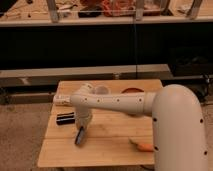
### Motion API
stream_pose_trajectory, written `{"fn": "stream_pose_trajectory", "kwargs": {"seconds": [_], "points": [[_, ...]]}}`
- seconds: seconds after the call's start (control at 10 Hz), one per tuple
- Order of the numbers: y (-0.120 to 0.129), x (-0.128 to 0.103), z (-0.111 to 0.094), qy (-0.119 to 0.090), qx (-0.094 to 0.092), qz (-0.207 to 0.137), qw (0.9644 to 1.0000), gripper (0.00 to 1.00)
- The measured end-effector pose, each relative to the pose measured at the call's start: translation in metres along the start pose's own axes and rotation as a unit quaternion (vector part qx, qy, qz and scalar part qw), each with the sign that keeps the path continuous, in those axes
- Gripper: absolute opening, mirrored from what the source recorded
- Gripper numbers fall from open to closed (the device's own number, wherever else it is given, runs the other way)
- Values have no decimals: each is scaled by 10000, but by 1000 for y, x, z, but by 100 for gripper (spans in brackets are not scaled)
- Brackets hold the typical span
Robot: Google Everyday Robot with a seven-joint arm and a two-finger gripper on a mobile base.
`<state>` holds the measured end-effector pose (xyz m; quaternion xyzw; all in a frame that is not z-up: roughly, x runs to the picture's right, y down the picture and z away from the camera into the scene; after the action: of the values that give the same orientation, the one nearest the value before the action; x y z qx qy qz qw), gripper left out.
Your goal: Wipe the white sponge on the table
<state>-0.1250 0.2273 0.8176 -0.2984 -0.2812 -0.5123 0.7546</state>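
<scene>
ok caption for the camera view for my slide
Robot arm stretched across the table, gripper pointing down at bare table, the black bar close beside.

Table (110, 152) carries black bar (65, 118), carrot (142, 146) (hand (80, 136) near bar).

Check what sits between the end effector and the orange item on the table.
Only bare table planks, per the camera view. The end effector hangs low at front left, by the black bar; the orange item lies front right.
</scene>
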Motion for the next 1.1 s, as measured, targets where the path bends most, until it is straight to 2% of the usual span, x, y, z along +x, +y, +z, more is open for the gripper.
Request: {"fn": "stream_pose_trajectory", "kwargs": {"seconds": [0.7,0.8,1.1], "points": [[0,0,0,0,-1,-1,10000,1],[0,0,0,0,-1,-1,10000,3],[0,0,0,0,-1,-2,10000,31]]}}
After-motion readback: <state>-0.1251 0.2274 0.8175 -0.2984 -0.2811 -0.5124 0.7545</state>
